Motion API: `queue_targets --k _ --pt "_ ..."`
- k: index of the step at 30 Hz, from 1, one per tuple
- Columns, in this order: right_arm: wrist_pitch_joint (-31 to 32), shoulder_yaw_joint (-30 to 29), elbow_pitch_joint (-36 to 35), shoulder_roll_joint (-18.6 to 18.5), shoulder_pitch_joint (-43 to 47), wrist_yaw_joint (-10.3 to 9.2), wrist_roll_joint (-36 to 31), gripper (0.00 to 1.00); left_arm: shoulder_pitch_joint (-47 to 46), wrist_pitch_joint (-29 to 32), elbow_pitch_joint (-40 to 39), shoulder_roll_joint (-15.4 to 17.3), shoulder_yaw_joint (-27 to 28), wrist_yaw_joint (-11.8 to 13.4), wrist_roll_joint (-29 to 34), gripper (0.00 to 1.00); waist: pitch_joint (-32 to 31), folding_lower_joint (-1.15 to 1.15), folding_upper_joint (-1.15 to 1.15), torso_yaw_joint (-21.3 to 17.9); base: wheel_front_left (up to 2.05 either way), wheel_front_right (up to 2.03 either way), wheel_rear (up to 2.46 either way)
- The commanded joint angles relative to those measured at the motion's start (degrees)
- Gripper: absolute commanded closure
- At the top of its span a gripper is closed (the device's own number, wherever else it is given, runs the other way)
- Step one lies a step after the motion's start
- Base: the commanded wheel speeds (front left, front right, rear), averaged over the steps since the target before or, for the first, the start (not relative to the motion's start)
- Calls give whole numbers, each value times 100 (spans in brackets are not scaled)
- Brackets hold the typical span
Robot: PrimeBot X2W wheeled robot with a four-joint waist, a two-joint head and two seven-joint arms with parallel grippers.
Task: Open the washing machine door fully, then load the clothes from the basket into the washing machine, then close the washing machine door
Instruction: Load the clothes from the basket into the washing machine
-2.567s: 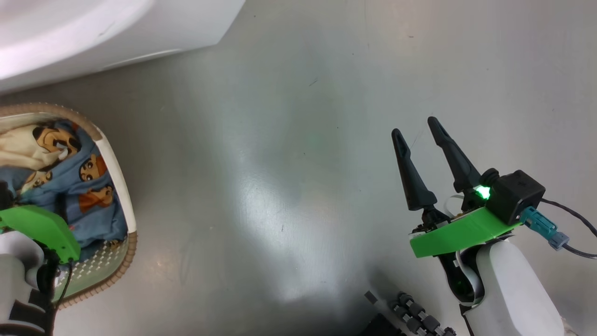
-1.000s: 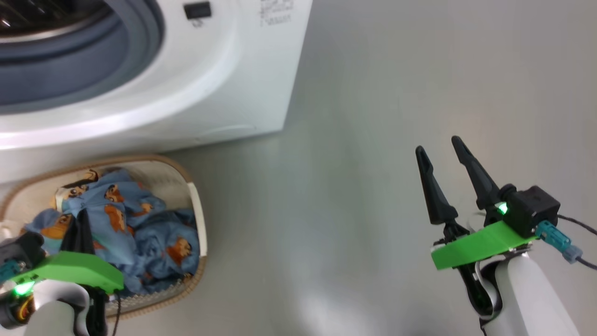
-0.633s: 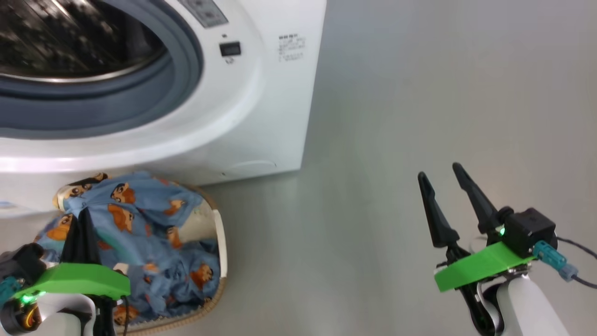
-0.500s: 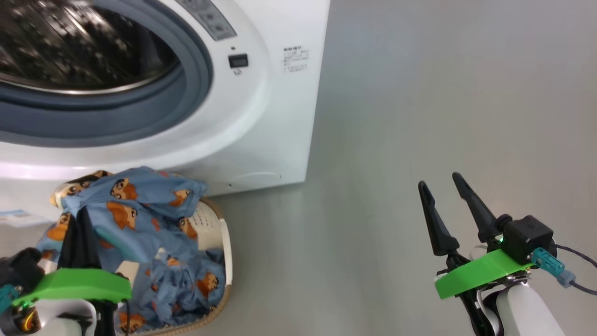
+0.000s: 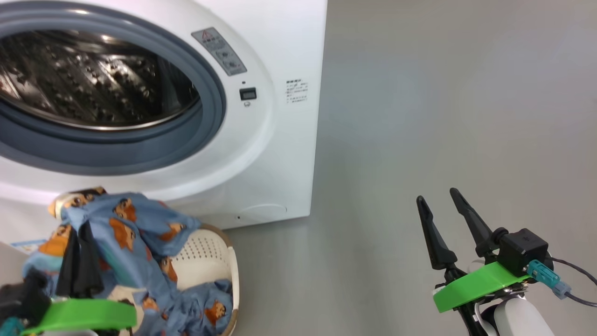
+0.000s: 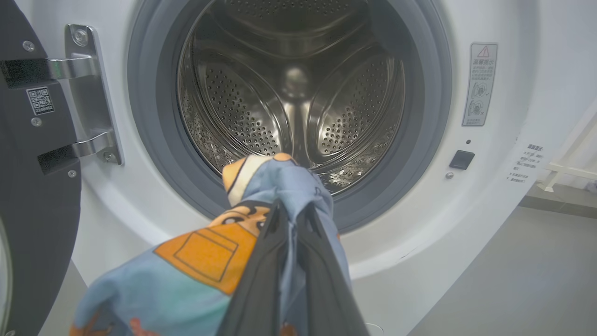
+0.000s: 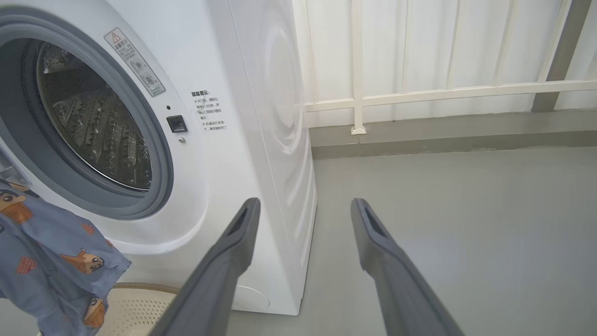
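One garment (image 5: 135, 224) now raised above basket (image 5: 205, 247), left gripper (image 6: 294, 211) clenched on it, facing open drum (image 6: 294, 93); right gripper (image 5: 436, 195) spread, empty.

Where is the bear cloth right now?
In the head view the bear cloth hangs at lower left from the left gripper, above the basket and in front of the open washer.

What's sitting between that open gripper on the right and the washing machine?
Just bare grey floor between the right gripper and the washing machine, seen in the head view.
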Motion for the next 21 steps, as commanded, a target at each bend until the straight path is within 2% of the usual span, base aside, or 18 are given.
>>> queue_targets --k 1,21 --pt "-28 131 -128 26 41 9 -68 0 92 -36 -260 79 116 84 41 100 -195 0 0 -49 0 0 0" --pt "-28 52 -117 53 408 9 -199 0 1114 -36 -951 77 -228 543 246 100 -886 0 0 -61 0 0 0"
